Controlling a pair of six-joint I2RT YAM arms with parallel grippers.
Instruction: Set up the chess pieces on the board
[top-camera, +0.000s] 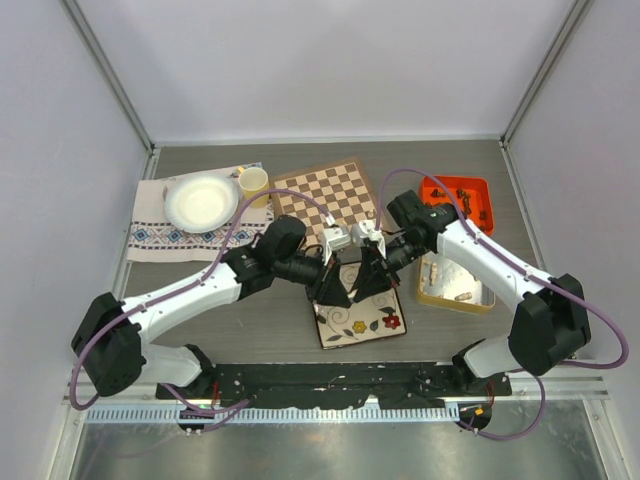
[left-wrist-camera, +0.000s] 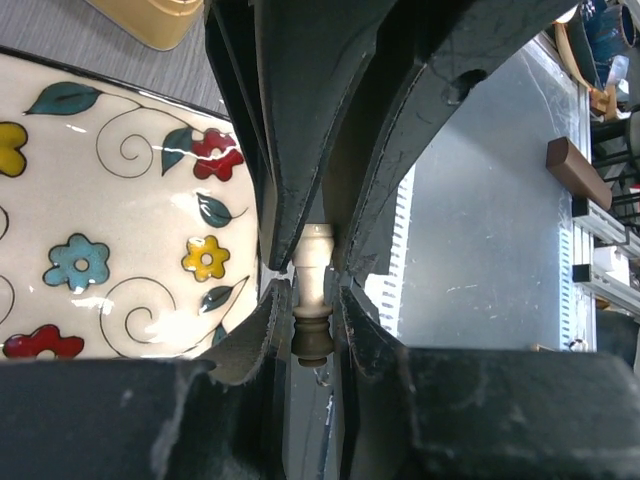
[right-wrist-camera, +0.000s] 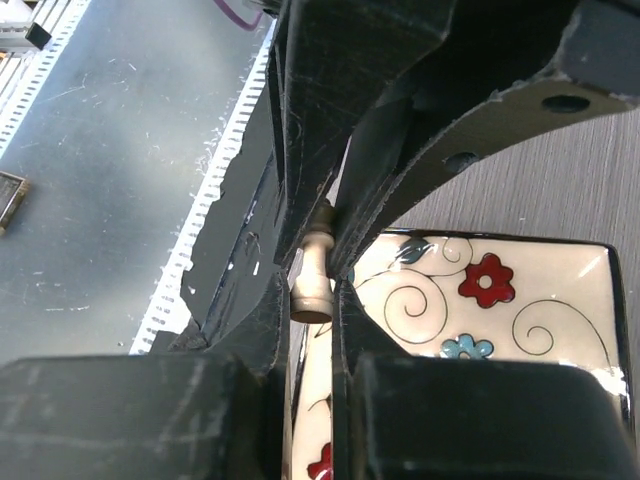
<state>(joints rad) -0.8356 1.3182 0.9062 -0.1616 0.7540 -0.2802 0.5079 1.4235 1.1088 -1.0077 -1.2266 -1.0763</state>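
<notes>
top external, left tool (left-wrist-camera: 312, 322) and right tool (right-wrist-camera: 312, 300) grasping pale piece (left-wrist-camera: 314, 268), floral plate (left-wrist-camera: 100, 200) beneath

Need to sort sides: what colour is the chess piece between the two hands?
The chess piece is pale cream; the left wrist view shows it best.

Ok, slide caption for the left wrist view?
Handover at the floral plate edge: left gripper and right gripper both pinch one pale chess piece.
</notes>
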